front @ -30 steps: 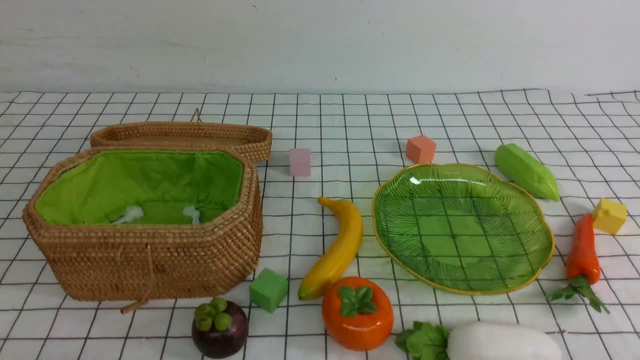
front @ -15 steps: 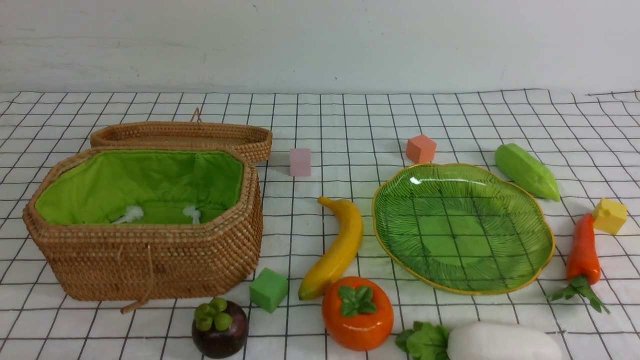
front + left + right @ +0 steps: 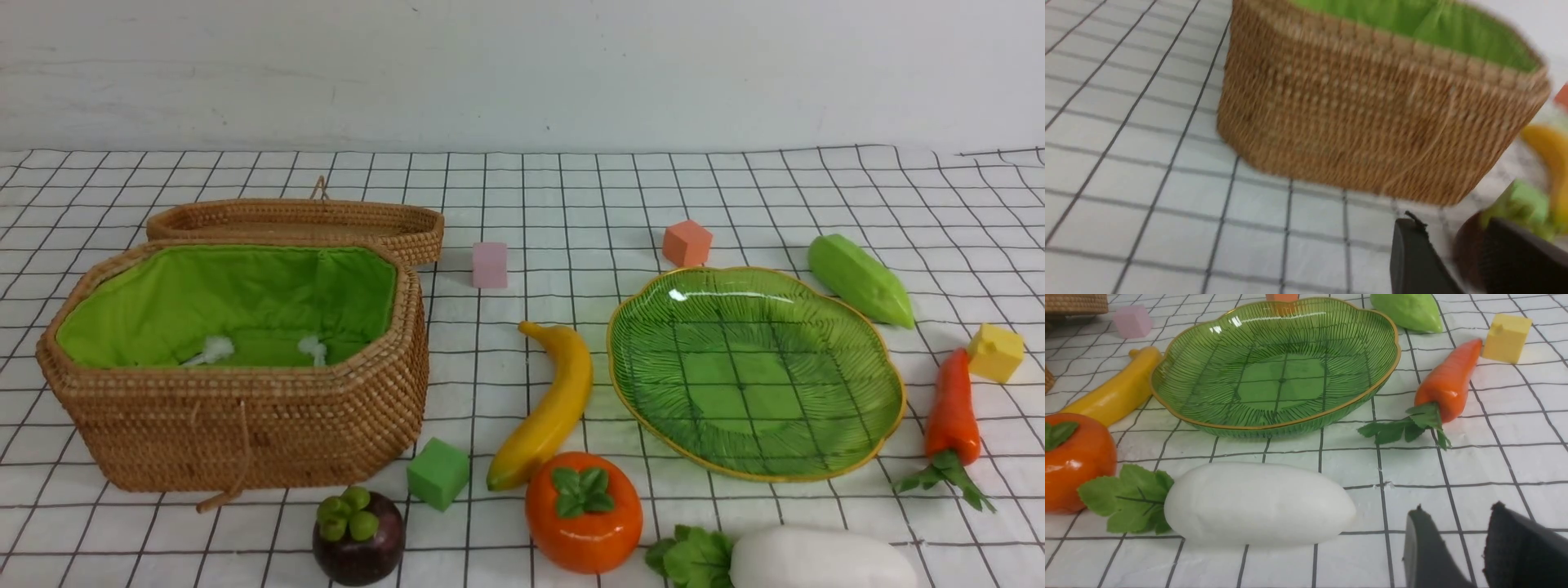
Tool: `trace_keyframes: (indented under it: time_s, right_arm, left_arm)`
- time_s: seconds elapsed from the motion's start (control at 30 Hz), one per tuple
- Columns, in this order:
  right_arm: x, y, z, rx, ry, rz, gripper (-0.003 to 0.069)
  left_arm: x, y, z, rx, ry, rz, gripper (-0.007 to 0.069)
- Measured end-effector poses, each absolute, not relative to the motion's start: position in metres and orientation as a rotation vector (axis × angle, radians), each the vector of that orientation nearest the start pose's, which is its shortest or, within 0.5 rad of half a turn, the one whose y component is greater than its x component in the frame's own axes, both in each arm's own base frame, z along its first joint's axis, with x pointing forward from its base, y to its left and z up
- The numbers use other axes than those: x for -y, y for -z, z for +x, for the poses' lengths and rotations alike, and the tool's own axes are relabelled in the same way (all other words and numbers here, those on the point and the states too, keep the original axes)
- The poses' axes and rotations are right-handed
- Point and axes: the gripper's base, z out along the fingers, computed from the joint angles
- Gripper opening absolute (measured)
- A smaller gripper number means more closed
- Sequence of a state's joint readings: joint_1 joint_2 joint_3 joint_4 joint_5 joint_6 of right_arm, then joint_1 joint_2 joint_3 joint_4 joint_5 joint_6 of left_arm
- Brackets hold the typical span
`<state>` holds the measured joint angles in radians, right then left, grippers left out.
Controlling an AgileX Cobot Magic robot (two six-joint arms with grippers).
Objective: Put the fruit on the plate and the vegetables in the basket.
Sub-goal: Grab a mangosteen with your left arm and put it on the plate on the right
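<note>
Left end effector (image 3: 1451, 222) and right end effector (image 3: 1458, 508) part-open, empty. Centre left over mangosteen (image 3: 359, 543), close across its widest girth, gently against slipping.

the radish (image 3: 820, 559) is cut off at the front view's lower right edge, and the left wrist view blurs the basket (image 3: 1372, 114) and mangosteen (image 3: 1466, 249).

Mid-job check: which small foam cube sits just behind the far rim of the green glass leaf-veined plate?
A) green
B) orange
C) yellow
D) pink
B: the orange foam cube stands just past the far rim of the translucent green glass plate; the pink foam cube sits off toward the shallow woven lid.
</note>
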<state>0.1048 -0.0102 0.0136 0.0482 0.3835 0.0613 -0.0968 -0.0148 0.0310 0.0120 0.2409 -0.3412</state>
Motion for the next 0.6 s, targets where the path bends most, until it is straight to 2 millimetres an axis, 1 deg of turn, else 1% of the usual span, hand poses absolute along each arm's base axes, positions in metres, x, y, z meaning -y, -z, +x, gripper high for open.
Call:
trace_keyframes:
  time_s: [0.03, 0.07, 0.17, 0.2, 0.3, 0.33, 0.4, 0.43, 0.47, 0.53, 0.57, 0.6]
  right_arm:
    - [-0.007, -0.175, 0.052, -1.873, -0.162, -0.011, 0.0243]
    - [-0.007, -0.175, 0.052, -1.873, -0.162, -0.011, 0.0243]
    - [-0.007, -0.175, 0.052, -1.873, -0.162, -0.011, 0.0243]
    - [-0.007, -0.175, 0.052, -1.873, -0.162, -0.011, 0.0243]
    - [-0.007, -0.175, 0.052, -1.873, -0.162, -0.011, 0.0243]
    - [-0.007, -0.175, 0.052, -1.873, -0.162, -0.011, 0.0243]
    - [-0.007, -0.175, 0.052, -1.873, -0.162, -0.011, 0.0243]
    - [-0.007, -0.175, 0.052, -1.873, -0.162, -0.011, 0.0243]
    - [-0.007, -0.175, 0.052, -1.873, -0.162, -0.011, 0.0243]
    - [-0.007, -0.175, 0.052, -1.873, -0.162, -0.011, 0.0243]
    - [-0.007, -0.175, 0.052, -1.873, -0.162, -0.011, 0.0243]
    - [-0.007, -0.175, 0.052, -1.873, -0.162, -0.011, 0.0243]
  left_arm:
    - [0.006, -0.187, 0.056, -1.676, 0.373, -0.246, 0.0239]
    - [0.006, -0.187, 0.056, -1.676, 0.376, -0.25, 0.0239]
    - [0.005, -0.206, 0.056, -1.446, 0.594, -0.408, 0.0239]
    - [0.005, -0.207, 0.056, -1.435, 0.6, -0.412, 0.0239]
    - [0.001, -0.218, 0.054, -1.264, 0.778, -0.562, 0.0238]
    - [0.0, -0.219, 0.054, -1.239, 0.821, -0.602, 0.0232]
    - [0.0, -0.218, 0.054, -1.251, 0.868, -0.646, 0.0209]
    - [0.002, -0.22, 0.054, -1.286, 0.882, -0.656, 0.0183]
    - [0.002, -0.22, 0.054, -1.295, 0.884, -0.656, 0.0176]
    - [0.008, -0.233, 0.052, -1.415, 0.885, -0.643, 0.0084]
    - [0.01, -0.245, 0.053, -1.487, 0.859, -0.617, 0.0025]
    - [0.012, -0.253, 0.053, -1.557, 0.825, -0.59, -0.0007]
